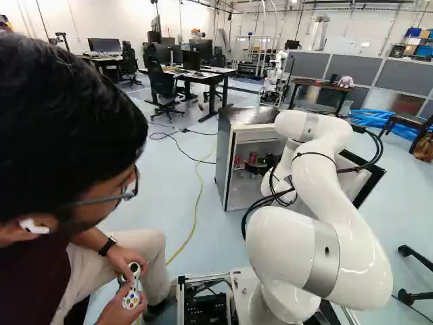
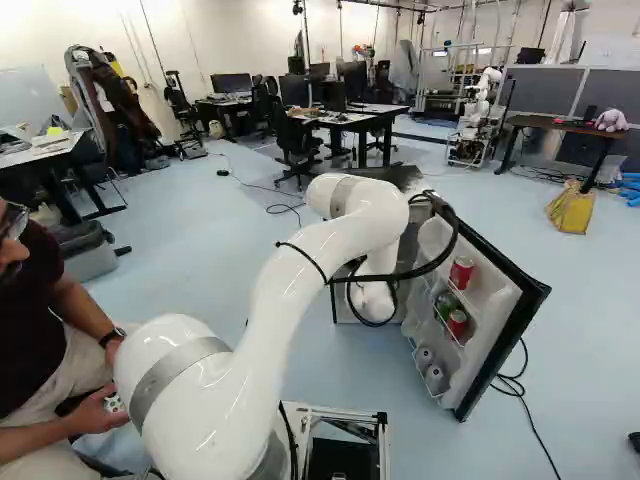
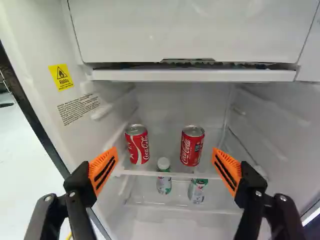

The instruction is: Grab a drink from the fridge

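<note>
Wrist view: fingers (image 3: 103, 170) spread wide, empty, facing two red cans (image 3: 192, 145) inside the fridge (image 3: 175, 32).

A person (image 1: 64, 135) at left holds a controller (image 1: 132, 291) while the white arm (image 1: 338, 196), right of centre, reaches toward the open fridge (image 1: 224, 156).
</note>
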{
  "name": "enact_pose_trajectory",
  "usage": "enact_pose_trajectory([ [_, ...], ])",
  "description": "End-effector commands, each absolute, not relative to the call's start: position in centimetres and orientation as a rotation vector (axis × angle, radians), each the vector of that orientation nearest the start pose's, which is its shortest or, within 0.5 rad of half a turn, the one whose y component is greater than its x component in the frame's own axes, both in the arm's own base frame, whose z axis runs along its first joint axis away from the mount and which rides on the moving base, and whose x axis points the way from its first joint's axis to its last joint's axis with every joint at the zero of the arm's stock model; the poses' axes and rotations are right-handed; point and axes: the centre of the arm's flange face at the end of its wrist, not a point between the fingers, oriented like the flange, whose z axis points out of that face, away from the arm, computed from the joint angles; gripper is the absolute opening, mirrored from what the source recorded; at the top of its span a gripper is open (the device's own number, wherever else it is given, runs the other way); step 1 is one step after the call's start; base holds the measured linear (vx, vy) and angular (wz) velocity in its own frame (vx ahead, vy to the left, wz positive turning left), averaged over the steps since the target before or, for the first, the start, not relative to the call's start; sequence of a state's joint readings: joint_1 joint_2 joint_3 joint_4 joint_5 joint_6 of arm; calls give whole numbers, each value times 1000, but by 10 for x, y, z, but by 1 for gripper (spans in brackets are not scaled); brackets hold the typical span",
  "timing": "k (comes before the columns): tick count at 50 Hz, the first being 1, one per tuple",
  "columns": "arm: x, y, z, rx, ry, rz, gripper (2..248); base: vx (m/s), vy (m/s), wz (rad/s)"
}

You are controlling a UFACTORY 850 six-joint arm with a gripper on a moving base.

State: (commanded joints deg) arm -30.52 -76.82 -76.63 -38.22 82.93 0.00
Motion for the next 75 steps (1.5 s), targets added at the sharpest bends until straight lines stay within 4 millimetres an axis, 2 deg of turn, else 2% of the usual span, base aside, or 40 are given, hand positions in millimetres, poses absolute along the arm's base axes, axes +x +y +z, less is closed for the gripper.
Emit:
enact_pose_trajectory([
  [28, 549, -267, 11, -2240, -235, -2015, 247, 0, 0, 0],
  [74, 551, -259, 8, -2148, -406, -1953, 247, 0, 0, 0],
  [75, 551, -259, 8, -2148, -406, -1953, 239, 0, 0, 0],
])
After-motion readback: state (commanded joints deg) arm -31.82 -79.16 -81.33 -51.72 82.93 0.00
